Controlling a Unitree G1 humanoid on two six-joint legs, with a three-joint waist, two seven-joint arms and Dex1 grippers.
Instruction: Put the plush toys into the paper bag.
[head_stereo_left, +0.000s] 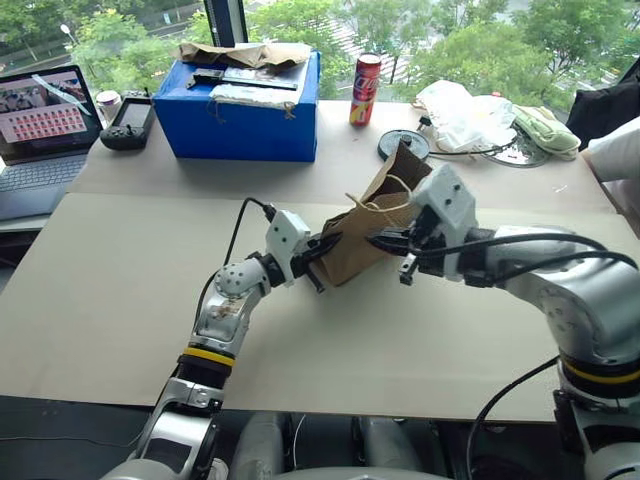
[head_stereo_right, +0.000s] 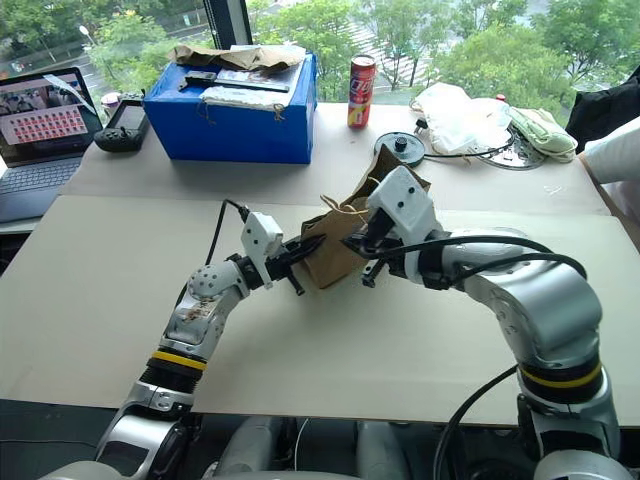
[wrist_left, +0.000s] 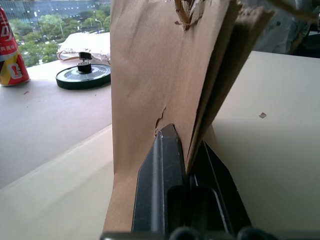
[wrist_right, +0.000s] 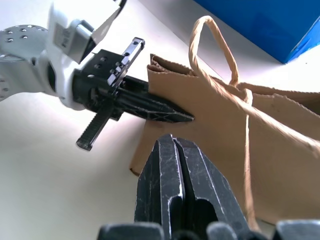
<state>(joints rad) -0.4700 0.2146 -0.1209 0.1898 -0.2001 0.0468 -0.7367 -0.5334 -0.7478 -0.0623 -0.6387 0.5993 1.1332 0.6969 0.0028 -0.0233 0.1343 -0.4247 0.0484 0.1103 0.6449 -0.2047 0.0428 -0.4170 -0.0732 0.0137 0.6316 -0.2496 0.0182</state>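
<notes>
While the paper bag (head_stereo_left: 372, 232) hangs partly opened out above the middle of the worktop (head_stereo_left: 120, 290), the left gripper (head_stereo_right: 298, 255) has its fingers pinched tight on one lower edge of it, and you can see in the left wrist view the black fingers (wrist_left: 165, 190) clamped over the brown paper with a small tear just above the tips. The right gripper (head_stereo_right: 372, 248) sits just beside the bag's other side, near the twine handle (wrist_right: 220, 55), its fingers closed on themselves with nothing between them; the paper lies just past their tips.

The bag's long axis runs up and away from the left gripper, slanting toward the far right corner of the worktop, mouth end highest. Its walls are close together lower down, but the mouth is partly open. I'd judge the coming move depends on the right gripper, the nearer one to the mouth and handles, taking the free wall and drawing it away from the side the left one holds.

I cannot make out the plush toys among the things along the far edge, beside the blue box (head_stereo_left: 240, 110) and the red can (head_stereo_left: 365, 90).
</notes>
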